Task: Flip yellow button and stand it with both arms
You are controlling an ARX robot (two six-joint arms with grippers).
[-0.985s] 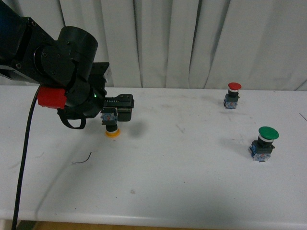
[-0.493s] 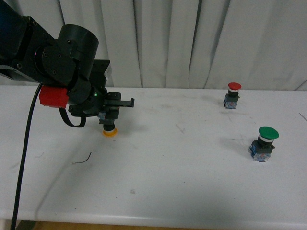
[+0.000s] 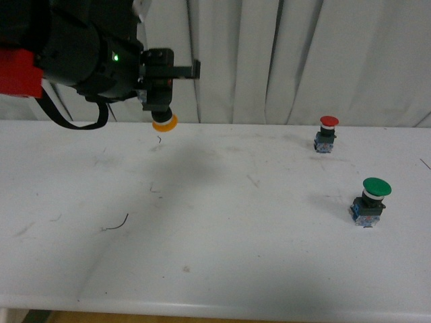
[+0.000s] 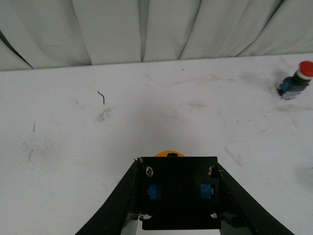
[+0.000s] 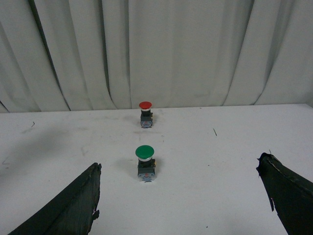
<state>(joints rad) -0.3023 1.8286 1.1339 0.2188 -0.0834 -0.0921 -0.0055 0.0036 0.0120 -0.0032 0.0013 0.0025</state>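
My left gripper [image 3: 161,91] is shut on the yellow button [image 3: 164,122] and holds it high above the white table, cap pointing down. In the left wrist view the button's dark base with blue parts [image 4: 179,192] fills the space between the fingers, and the yellow cap's edge peeks out beyond it. The left arm, black with a red section and a green light, fills the upper left of the front view. My right gripper [image 5: 186,196] is open and empty; its two black fingers [image 5: 63,205] frame the table. It does not show in the front view.
A green-capped switch [image 3: 369,200] stands at the right of the table [image 3: 222,256]; it also shows in the right wrist view [image 5: 145,162]. A red-capped switch [image 3: 326,133] stands further back right. A thin dark wire scrap [image 3: 116,224] lies front left. White curtains hang behind.
My left gripper has risen from just above the table to well above it, carrying the yellow button cap-down. The switches on the right have not moved.
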